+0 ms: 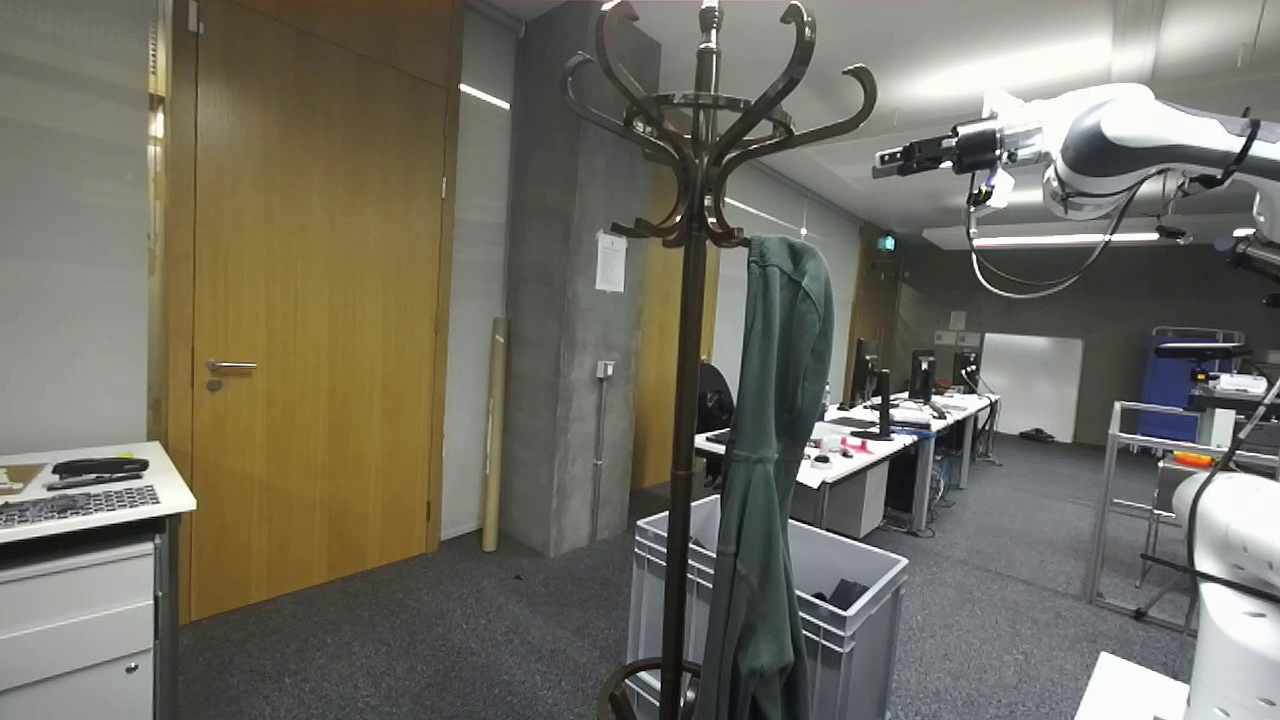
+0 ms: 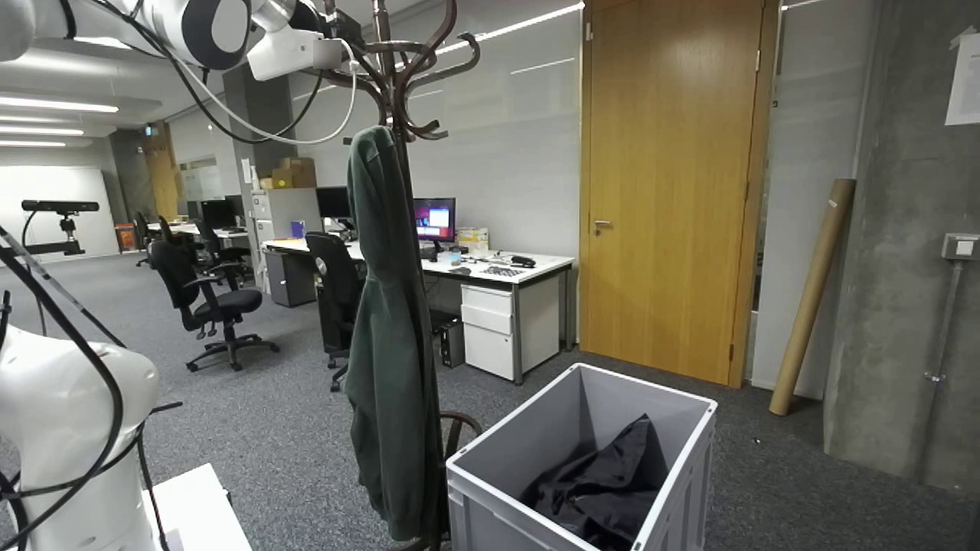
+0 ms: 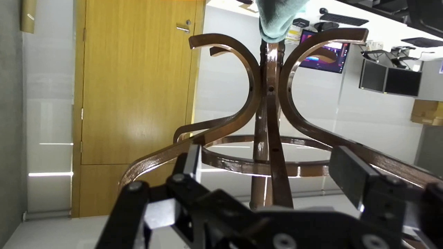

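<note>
Wrist view | gripper (image 3: 270,164): jaws spread wide | near coat stand (image 3: 272,114) | green garment (image 3: 278,19) hanging from it

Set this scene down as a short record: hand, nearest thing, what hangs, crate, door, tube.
Hand: open, holding nothing, apart from the rack
Nearest thing: brown coat rack, its curved upper part facing the hand in the wrist view
Hanging: dark green garment, on a lower hook of the rack
Crate: grey plastic crate, open-topped, near the rack's base, dark cloth inside
Door: wooden door, shut
Tube: cardboard tube, standing between the door and the concrete column
</note>
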`<state>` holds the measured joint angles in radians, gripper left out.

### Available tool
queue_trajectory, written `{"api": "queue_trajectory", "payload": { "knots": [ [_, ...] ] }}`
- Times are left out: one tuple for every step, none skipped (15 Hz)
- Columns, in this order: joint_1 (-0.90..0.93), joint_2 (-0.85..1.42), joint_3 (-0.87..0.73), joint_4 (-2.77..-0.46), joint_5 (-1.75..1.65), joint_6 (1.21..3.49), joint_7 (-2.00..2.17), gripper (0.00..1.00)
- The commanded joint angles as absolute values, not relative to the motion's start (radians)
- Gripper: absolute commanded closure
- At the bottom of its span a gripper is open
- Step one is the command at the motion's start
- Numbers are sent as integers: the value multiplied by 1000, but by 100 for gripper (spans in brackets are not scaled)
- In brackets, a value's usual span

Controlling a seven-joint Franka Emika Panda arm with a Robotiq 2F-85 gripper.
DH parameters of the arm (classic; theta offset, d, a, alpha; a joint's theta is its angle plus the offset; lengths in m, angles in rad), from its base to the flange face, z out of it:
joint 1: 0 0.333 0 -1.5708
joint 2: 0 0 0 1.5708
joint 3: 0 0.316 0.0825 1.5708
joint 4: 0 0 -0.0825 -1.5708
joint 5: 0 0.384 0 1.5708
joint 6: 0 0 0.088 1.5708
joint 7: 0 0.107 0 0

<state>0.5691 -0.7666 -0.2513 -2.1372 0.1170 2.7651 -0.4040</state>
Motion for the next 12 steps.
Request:
{"api": "queue_trajectory", "payload": {
  "knots": [
    [624,-730,-275,-2076,156,2792,-460,0],
    [633,-730,-276,-2068,158,2790,-460,0],
    [642,-728,-278,-2062,158,2790,-461,0],
    [649,-722,-278,-2051,157,2788,-461,0],
    [654,-716,-278,-2039,156,2785,-463,0],
    [659,-704,-279,-2023,154,2783,-464,0],
    [669,-696,-282,-2012,155,2783,-469,0],
    [676,-685,-283,-1997,154,2782,-472,0],
    [684,-674,-286,-1984,155,2782,-478,0],
    [688,-659,-287,-1970,154,2780,-483,0],
    [698,-643,-296,-1955,157,2781,-493,0],
    [707,-630,-303,-1941,161,2781,-501,0]
  ]
}}
